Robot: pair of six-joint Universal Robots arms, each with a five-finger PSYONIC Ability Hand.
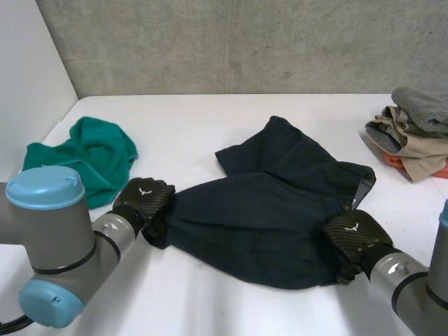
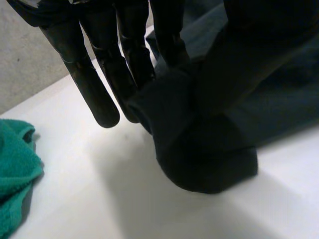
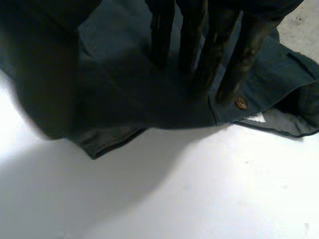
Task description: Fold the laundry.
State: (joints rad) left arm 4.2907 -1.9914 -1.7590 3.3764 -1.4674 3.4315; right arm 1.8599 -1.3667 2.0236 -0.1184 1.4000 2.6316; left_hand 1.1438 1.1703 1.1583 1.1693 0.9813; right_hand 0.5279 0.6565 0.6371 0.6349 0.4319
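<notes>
A green cloth (image 1: pixel 84 157) is seen crumpled near the left edge of the tabletop (image 1: pixel 210 301); beside it, the left end of the dark shorts (image 1: pixel 266 210) is grasped by the left hand (image 1: pixel 143 201), the cloth pinched between its fingers (image 2: pixel 94 94) and thumb; the shorts are spread across the middle of the tabletop; their right end, by a button (image 3: pixel 241 103), is gripped by the right hand (image 1: pixel 353 234); a pile of clothes (image 1: pixel 413 133) is stacked at the right edge.
</notes>
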